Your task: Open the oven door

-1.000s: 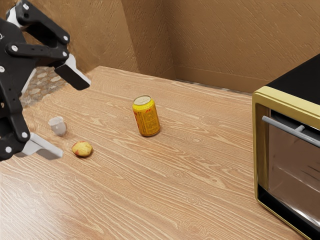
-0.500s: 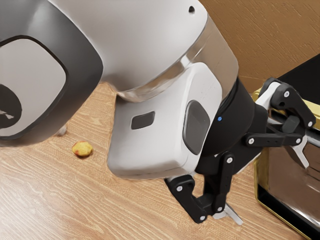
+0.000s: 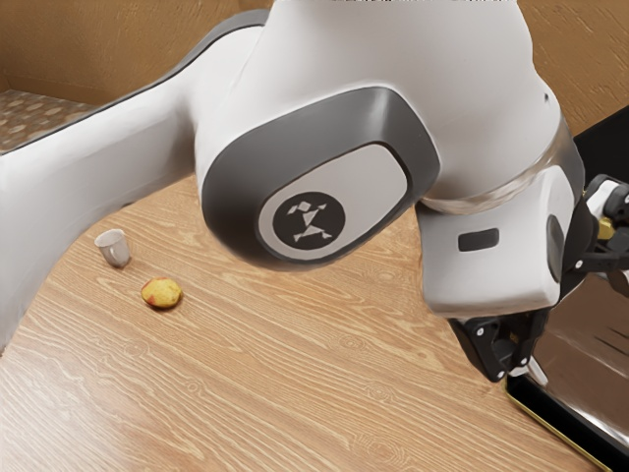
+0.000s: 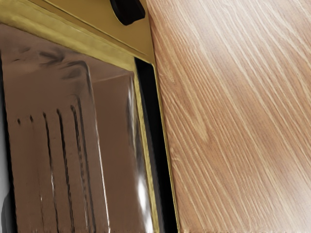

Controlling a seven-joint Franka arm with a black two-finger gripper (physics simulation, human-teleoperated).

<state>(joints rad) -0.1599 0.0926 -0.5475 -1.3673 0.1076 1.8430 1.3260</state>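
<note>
Our white arm (image 3: 108, 162) had grey trim (image 3: 231, 197), a round dark emblem (image 3: 310, 219) and a shiny band (image 3: 513, 191); our black hand (image 3: 578, 327), silvery screws (image 3: 481, 332).

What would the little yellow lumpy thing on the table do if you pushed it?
The yellow lump would probably roll, since its sides look rounded. It might wobble and curve, because it's a bit longer one way than the other.

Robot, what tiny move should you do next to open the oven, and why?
I'd probably ease my gripper a little closer to the oven door, ready to grab and pull. The door looks shut, and my gripper is right by its front, with its fingers spread and nothing between them.
</note>
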